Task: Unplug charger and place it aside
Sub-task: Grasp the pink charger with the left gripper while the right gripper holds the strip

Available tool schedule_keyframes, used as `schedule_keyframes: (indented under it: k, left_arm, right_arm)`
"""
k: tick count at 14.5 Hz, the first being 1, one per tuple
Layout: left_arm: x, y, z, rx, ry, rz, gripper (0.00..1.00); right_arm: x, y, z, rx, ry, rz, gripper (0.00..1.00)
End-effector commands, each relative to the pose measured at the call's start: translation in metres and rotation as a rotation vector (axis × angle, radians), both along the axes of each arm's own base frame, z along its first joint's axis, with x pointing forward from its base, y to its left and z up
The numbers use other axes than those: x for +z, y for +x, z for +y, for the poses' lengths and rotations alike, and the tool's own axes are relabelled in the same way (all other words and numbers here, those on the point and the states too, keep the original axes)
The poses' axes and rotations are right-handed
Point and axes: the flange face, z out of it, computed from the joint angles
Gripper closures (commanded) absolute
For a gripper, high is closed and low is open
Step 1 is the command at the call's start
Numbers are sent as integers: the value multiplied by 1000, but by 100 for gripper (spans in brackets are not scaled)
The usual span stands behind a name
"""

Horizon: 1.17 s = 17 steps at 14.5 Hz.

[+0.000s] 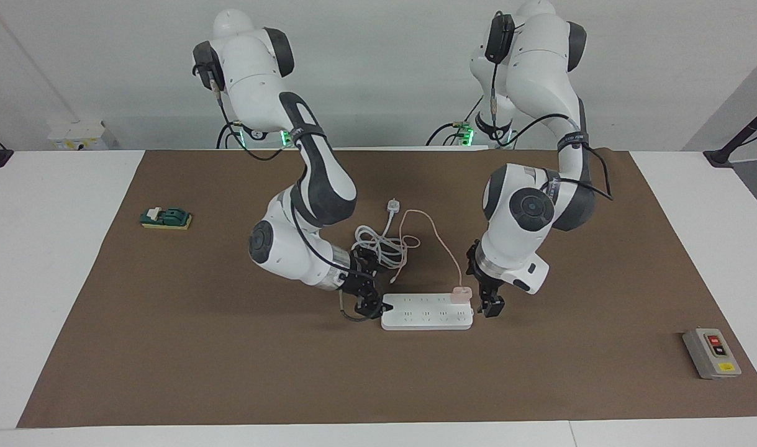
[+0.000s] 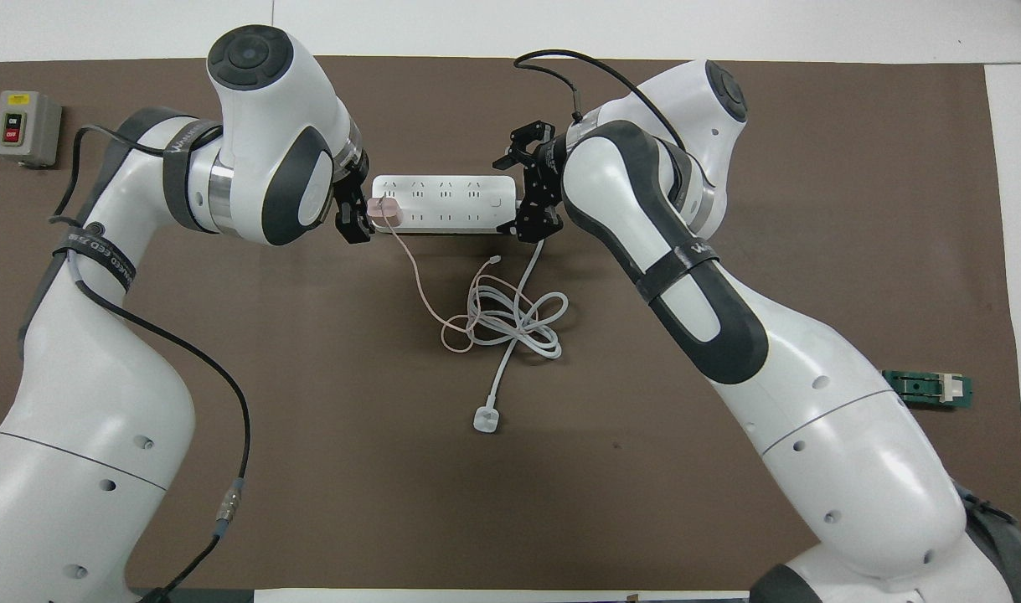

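Moving in to brace the power strip at its right-arm end, with right gripper fingers spread to go around that end. Further along, charger sitting plugged into the strip's left-arm end, cable trailing toward the robots. Left gripper just beside charger, fingers released, not yet gripping. Next, by judgement: closing on charger, pulling straight up. Bare table toward the switch box for setting down.

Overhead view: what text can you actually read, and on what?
No readable text on the grey switch box, at the left arm's end of the table.
Band lettering on both forearms: too blurred to read.
Power strip, charger, green switch: no readable text.
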Motion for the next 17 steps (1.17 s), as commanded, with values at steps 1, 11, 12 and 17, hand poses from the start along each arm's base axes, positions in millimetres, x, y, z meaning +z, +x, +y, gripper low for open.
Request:
schedule_keyframes:
  k: [1,11,12,17]
  left_arm:
    - [-8,6,-16,29,-1,-24,0]
    - [-13,1,-26,-2,5,-9,0]
    - [-13,1,-24,-3,7,-8,1]
    - [-13,0,-25,-61,3,-8,11]
  right_arm:
    - [-19,20,16,-48,62,-14,0]
    - [-60,19,29,-7,160,-7,0]
    - [-67,18,25,0,158,-2,0]
    - [-74,17,22,10,154,-3,0]
